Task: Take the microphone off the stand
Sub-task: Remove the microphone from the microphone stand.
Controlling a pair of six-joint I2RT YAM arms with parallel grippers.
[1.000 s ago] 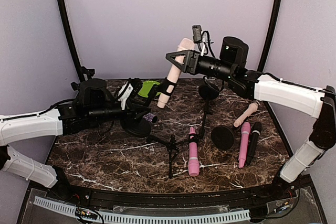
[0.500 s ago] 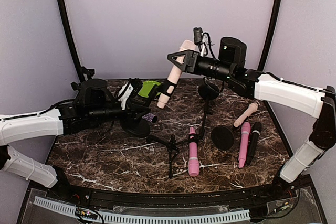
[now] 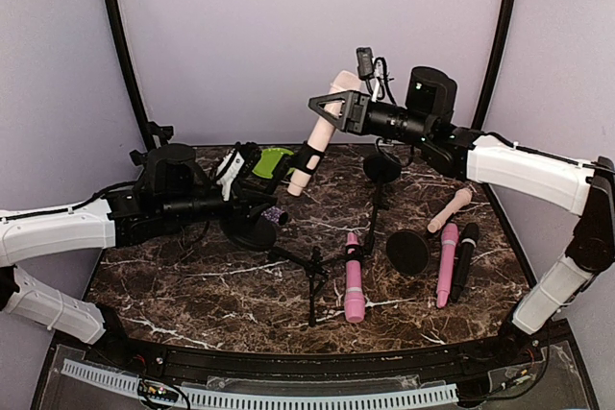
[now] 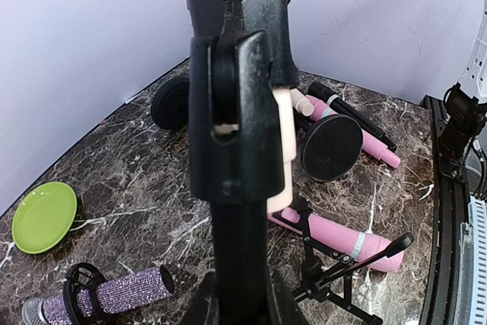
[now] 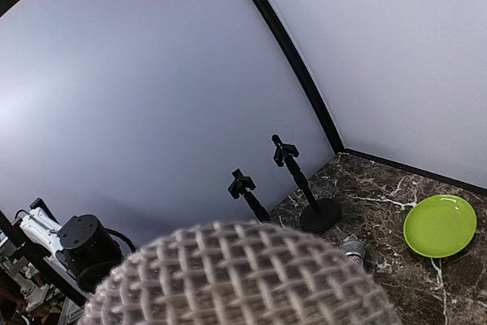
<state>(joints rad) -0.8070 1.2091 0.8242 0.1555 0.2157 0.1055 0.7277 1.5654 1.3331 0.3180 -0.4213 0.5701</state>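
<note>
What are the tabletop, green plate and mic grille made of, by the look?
tabletop: dark stone or stone-print laminate with a slight sheen; the white veining fits either, can't tell which.
green plate: probably plastic; smooth, with shiny highlights along the rim.
mic grille: woven wire mesh, likely metal, with a pale matte coating.

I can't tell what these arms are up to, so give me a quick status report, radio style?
Left tool shut on stand. Right tool shut on cream microphone, upper end. Microphone still seated in clip. Nothing seen blocking above it.
</note>
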